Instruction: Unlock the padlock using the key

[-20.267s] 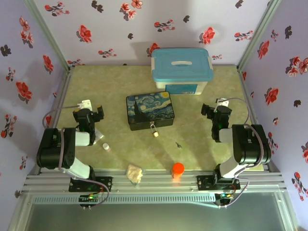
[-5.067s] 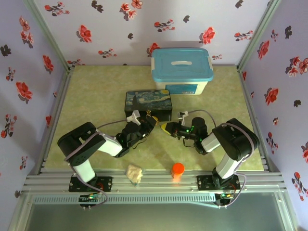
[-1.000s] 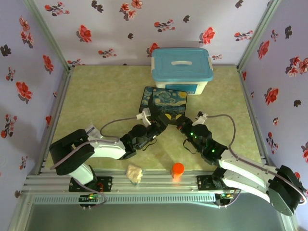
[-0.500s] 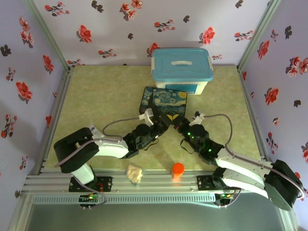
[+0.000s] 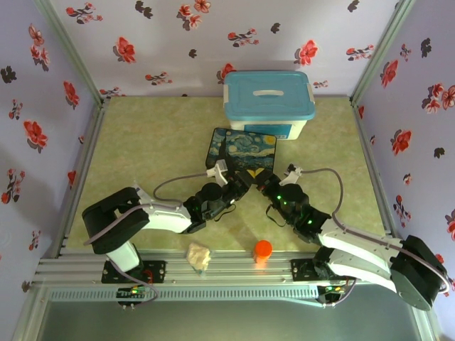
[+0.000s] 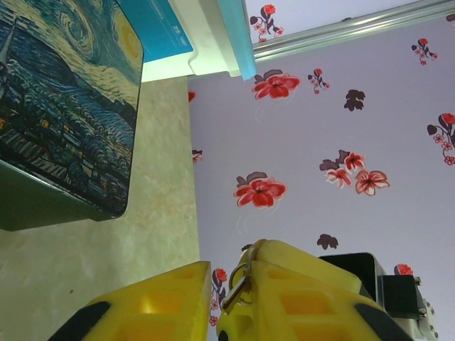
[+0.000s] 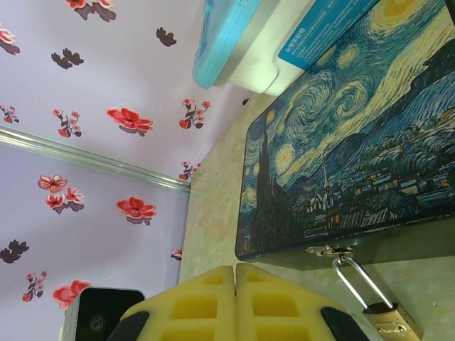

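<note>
Padlock (image 7: 387, 320) hung from painted box (image 7: 355, 142), just beside right gripper (image 7: 234, 268) with fingers pressed together, silver loop (image 6: 238, 284) seen in narrow gap of left gripper (image 6: 231, 268), hold undetermined.

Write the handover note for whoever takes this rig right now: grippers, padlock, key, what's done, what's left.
Grippers: the left gripper is closing on a thin metal loop, apparently the key. The right gripper is shut, holding the loop at its fingertips.
Things: the padlock hangs closed from the hasp of the starry-night box, beside the right gripper.
Done: the key seems to be in hand.
Left: put it in the padlock, turn it, open the padlock.
</note>
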`<state>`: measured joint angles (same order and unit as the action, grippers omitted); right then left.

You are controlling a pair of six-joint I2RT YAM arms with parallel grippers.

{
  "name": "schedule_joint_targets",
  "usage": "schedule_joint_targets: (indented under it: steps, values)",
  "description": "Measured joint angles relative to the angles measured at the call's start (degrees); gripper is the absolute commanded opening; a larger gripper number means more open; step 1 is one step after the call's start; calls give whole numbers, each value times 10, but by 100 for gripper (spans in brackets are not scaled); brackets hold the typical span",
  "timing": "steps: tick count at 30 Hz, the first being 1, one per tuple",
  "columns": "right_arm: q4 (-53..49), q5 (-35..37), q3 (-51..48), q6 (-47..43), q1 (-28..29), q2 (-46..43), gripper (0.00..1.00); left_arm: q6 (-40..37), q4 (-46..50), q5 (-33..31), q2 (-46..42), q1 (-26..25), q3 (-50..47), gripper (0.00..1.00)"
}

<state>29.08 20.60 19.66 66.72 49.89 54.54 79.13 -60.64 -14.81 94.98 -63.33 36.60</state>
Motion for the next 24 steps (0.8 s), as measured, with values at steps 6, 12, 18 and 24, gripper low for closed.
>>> schedule_joint_targets:
  steps: [6,12,18,24]
  values:
    - [0,0,0,0,1,0,0,0,-2,0,0,7,0,20]
    - [1,0,0,9,1,9,0,-2,-3,0,0,11,0,6]
    - [2,0,-2,14,1,13,0,-5,-4,0,0,14,0,0]
    - [-26,-67,-1,-27,-28,1,64,-31,47,42,-21,33,3,0]
